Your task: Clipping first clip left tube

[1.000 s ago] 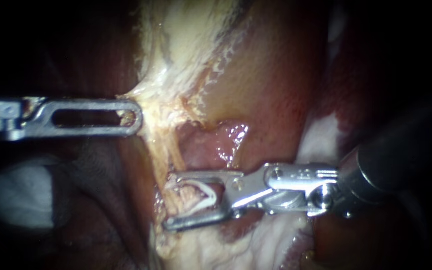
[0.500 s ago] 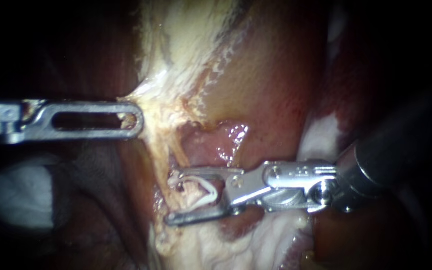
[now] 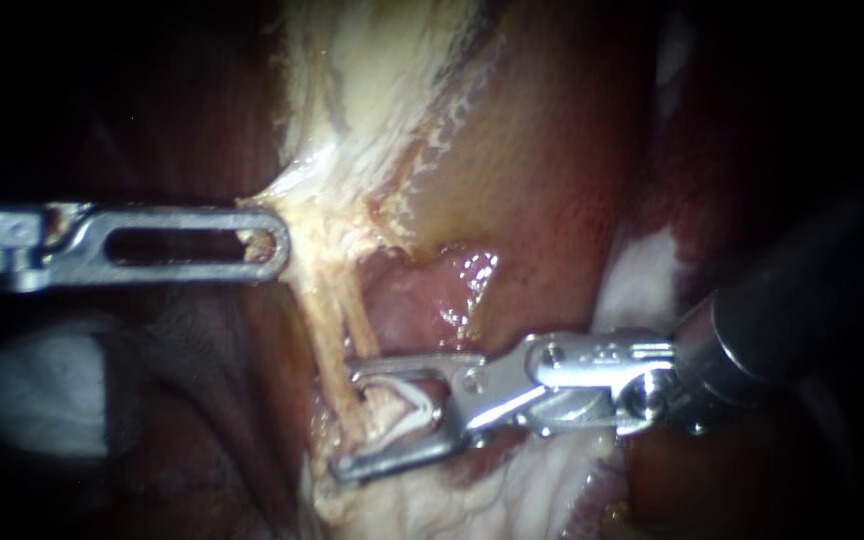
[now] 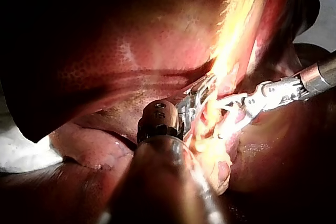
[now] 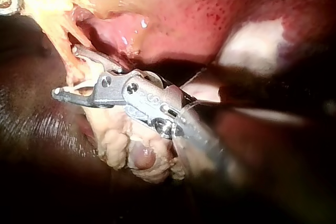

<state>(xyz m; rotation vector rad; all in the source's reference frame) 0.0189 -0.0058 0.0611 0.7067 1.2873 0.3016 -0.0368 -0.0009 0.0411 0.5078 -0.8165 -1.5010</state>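
- At nine o'clock in the endoscope view, left instrument (image 3: 270,240): flat bright steel with one long slot through it. Jaws pressed together on a tag of pale, stringy tissue (image 3: 297,215), pulled taut toward nine.
- From four o'clock, right instrument (image 3: 347,416): dark round shaft, shiny hinged steel links, two narrow jaws standing apart like a fork. Each jaw bearing on one leg of the clip.
- Between those jaws, one clip (image 3: 414,405): white, smooth, bent in a V, point toward the hinge.
- Just off centre toward seven o'clock, left tube (image 3: 326,335) and second tube (image 3: 360,322): thin, tan, cord-like, side by side. Running from the held tissue down into the fork, left tube on the nine o'clock side.
- Lower ends of both tubes between the right jaws, ahead of the clip's open mouth. Cannot tell whether the clip touches either.
- From one to three o'clock, liver (image 3: 552,170): wet, red-brown, finely speckled.
- At six o'clock, lumpy cream fat (image 3: 432,500), glistening.
- Count: two instruments, two tubes, one clip.
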